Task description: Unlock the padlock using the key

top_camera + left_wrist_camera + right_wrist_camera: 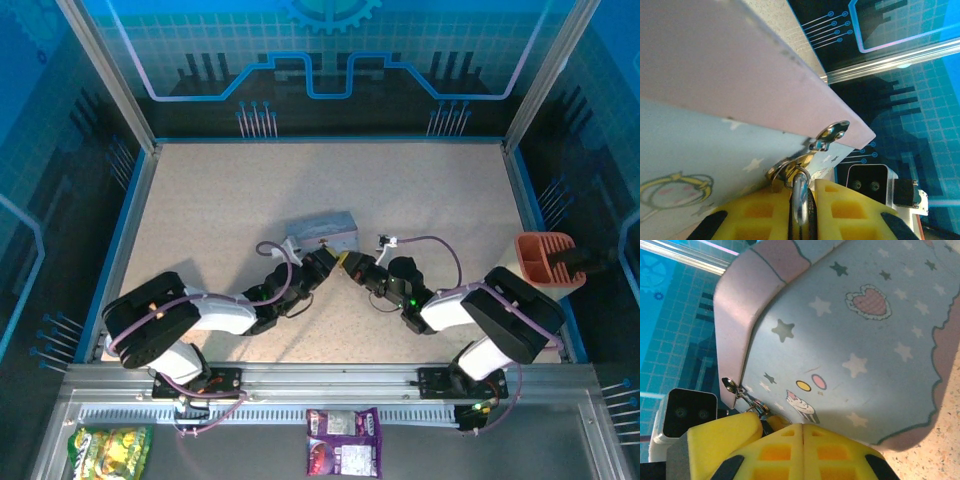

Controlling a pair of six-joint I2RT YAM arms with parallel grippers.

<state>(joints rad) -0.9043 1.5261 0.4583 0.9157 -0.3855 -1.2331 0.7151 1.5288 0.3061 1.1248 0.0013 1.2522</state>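
Hold the padlock [800, 200] steady in your clamped left gripper [802, 187] while the right gripper [803, 432], pressed shut presumably on a key I can't see, feeds it in squarely.

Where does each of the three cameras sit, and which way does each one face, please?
Top external: above and behind the arm bases, looking down at the table; both arms show, left pincer and right pincer close together by the tin.
Left wrist: on the left arm, facing along its yellow fingers at the tin's hasp; the padlock sits between them.
Right wrist: on the right arm, facing the tin's printed side over its closed fingers.
Shared: both wrist views show the hasp.
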